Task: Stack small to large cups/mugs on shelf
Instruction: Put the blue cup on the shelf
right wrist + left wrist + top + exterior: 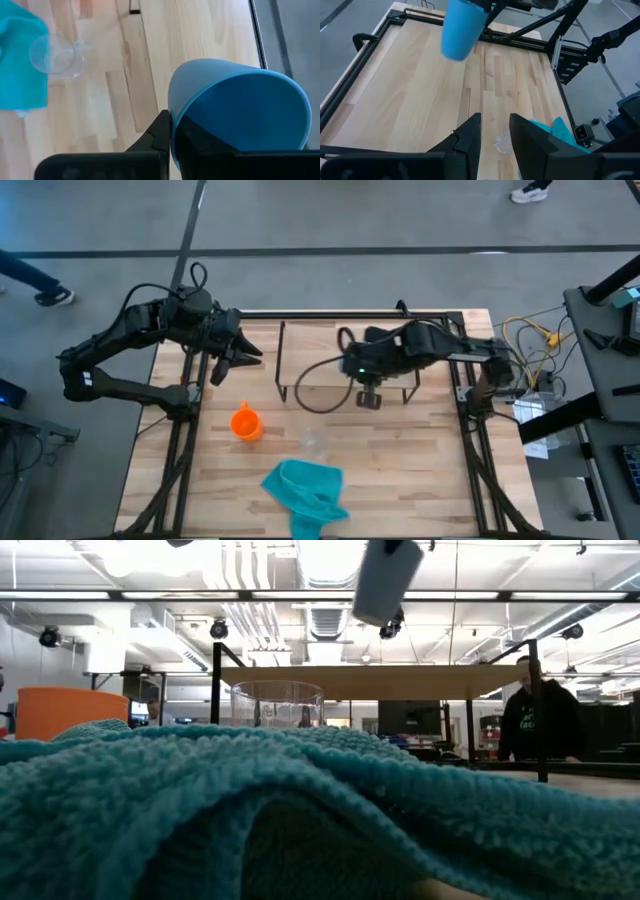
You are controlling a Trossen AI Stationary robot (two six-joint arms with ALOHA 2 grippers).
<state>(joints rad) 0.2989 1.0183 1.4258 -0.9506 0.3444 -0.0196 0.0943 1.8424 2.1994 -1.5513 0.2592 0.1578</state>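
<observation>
Counting cups: three in all — one blue cup point(235, 105), one orange mug point(245, 423), one clear glass cup point(314, 443).
Blue cup: held in the air by the right gripper point(370, 395), which is clamped on its rim; the right wrist view looks into its open mouth, and the left wrist view shows it hanging tilted above the table.
Right gripper place: over the front edge of the shelf point(330, 350), near the middle of the table point(400, 470).
Orange mug: one, standing on the table in front of the shelf's left end, well apart from both grippers; in the low view only its top shows behind the cloth, at the left.
Glass cup: one, upright on the table between the orange mug and the cloth, just beside the cloth's far edge; whether they touch cannot be told.
Shelf: one, a light wood board on a thin black wire frame at the back of the table; nothing can be seen standing on it from the low view.
Cloth point(305, 492): one teal cloth, bunched up at the front of the table, filling the lower part of the low view.
Left gripper point(240, 356): one, hanging over the back left corner of the table, beside the shelf's left end; its fingers point(470, 135) stand apart with a gap between them and hold nothing.
Arms: two, one on each side of the table.
People point(540, 720): at least two, one in a dark top, standing in the room behind the table at the right of the low view.
</observation>
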